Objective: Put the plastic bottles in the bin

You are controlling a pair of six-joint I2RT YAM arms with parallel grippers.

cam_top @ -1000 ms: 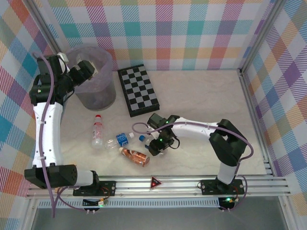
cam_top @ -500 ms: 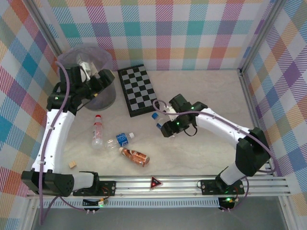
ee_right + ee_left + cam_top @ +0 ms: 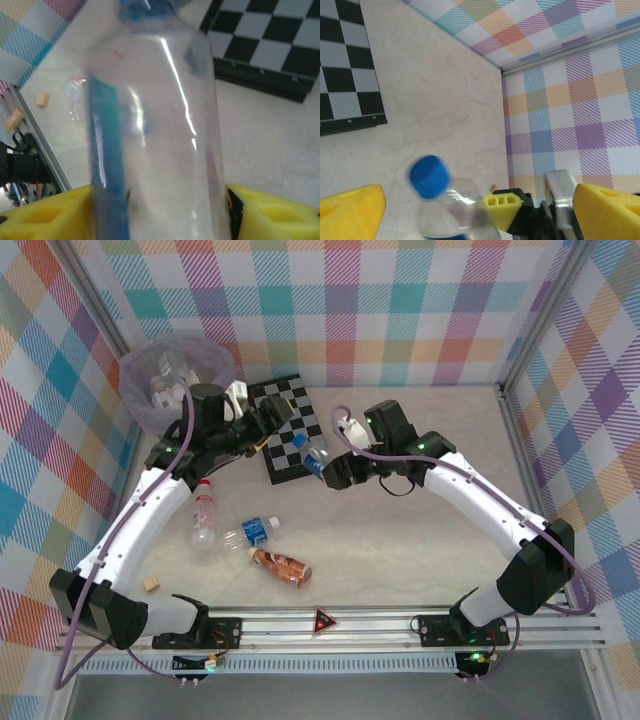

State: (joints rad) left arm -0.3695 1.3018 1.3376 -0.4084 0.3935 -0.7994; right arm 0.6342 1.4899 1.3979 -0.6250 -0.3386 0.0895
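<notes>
Small pale wooden block [image 3: 151,583], near left of table. Brown-orange plastic bottle [image 3: 280,565], lying flat. Just beyond it lie a clear bottle with blue label [image 3: 250,532] and a clear red-capped bottle [image 3: 204,515]. Right gripper [image 3: 333,470]: clamped on a clear blue-capped bottle [image 3: 316,461], held at the near edge of the black-and-white chequered board [image 3: 300,445]. Left gripper [image 3: 267,425]: jaws spread wide, gripping nothing, over the board. Round bin lined with translucent lilac plastic [image 3: 135,390], far left corner, bottles inside.
</notes>
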